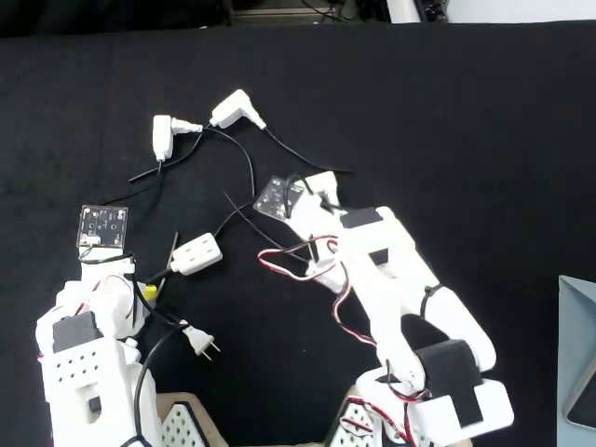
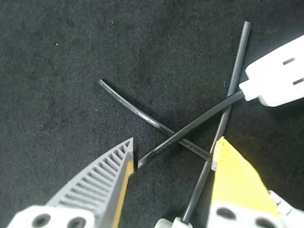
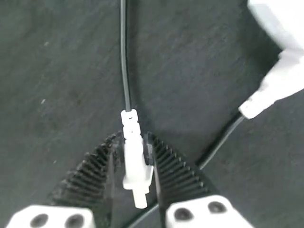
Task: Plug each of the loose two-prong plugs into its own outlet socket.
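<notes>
Jaws of the right gripper (image 3: 133,140) pinch a white plug (image 3: 135,166) near the middle of the table (image 1: 466,112). The left gripper (image 2: 175,142), jaws spread, hangs over crossed black cords (image 2: 199,123) toward the front left corner, the outlet socket (image 2: 278,76) just beside them.

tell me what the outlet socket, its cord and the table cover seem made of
Outlet socket: white moulded plastic, smooth, slight sheen.
Cord: black rubbery or vinyl sheath, faint gloss line along it.
Table cover: black cloth, probably felt; matte, fuzzy, speckled with lint.
</notes>
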You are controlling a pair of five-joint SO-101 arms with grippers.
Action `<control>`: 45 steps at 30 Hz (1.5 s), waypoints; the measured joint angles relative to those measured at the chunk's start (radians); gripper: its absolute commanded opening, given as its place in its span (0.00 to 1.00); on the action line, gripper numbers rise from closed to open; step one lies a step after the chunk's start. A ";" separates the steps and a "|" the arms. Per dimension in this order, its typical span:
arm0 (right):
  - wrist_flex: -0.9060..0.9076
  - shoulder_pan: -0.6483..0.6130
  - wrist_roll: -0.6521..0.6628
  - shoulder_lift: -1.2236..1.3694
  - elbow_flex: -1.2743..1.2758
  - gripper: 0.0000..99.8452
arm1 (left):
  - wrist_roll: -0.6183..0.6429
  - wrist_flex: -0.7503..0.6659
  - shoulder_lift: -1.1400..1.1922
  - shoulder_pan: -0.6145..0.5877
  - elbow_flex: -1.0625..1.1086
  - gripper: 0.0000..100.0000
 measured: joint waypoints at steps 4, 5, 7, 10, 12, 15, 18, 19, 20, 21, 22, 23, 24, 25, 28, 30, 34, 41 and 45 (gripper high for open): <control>0.051 0.000 -0.041 0.038 0.000 0.05 | 0.000 0.000 0.000 0.000 0.000 0.26; 0.057 0.000 -0.046 0.051 -0.005 0.08 | 0.000 0.000 0.000 0.000 0.000 0.26; 0.086 0.000 -0.060 0.083 -0.031 0.12 | 0.000 0.000 0.000 0.000 0.000 0.26; 0.149 -0.003 -0.072 0.117 -0.066 0.11 | 0.000 0.000 0.000 0.000 0.000 0.26; 0.183 -0.005 -0.072 0.123 -0.084 0.09 | 0.000 0.000 0.000 0.000 0.006 0.26; 0.216 -0.003 -0.075 0.129 -0.101 0.07 | 0.000 0.000 0.000 0.000 0.009 0.26; 0.229 -0.003 -0.075 0.133 -0.107 0.07 | 0.000 0.000 0.000 0.000 0.009 0.26; 0.229 -0.003 -0.075 0.135 -0.107 0.07 | 0.000 0.000 0.000 0.000 0.009 0.26; 0.229 -0.003 -0.075 0.138 -0.107 0.07 | 0.000 0.000 0.000 0.000 0.009 0.26; 0.229 -0.003 -0.075 0.140 -0.107 0.07 | 0.000 0.000 0.000 0.000 0.009 0.26; 0.229 -0.003 -0.064 0.140 -0.107 0.06 | 0.000 0.000 0.000 0.000 0.009 0.26; 0.229 -0.003 -0.057 0.140 -0.107 0.03 | 0.000 0.000 0.000 0.000 0.009 0.26; 0.229 -0.003 -0.052 0.140 -0.107 0.01 | 0.000 0.000 0.000 0.000 0.009 0.26; 0.229 -0.003 -0.048 0.140 -0.107 0.02 | 0.000 0.000 0.000 0.000 0.009 0.26; 0.236 -0.003 -0.046 0.140 -0.107 0.01 | 0.000 0.000 0.000 0.000 0.009 0.26; 0.270 -0.003 -0.046 0.137 -0.118 0.01 | 0.000 0.000 0.000 0.000 0.009 0.26; 0.353 -0.003 -0.080 0.035 -0.158 0.01 | 0.000 0.000 0.000 0.000 0.009 0.26; 0.379 -0.020 -0.244 -0.255 -0.178 0.01 | 0.031 0.000 0.000 0.000 -0.063 0.26; 0.341 -0.106 -0.402 -0.387 -0.178 0.01 | 0.117 0.000 0.000 0.000 -0.144 0.26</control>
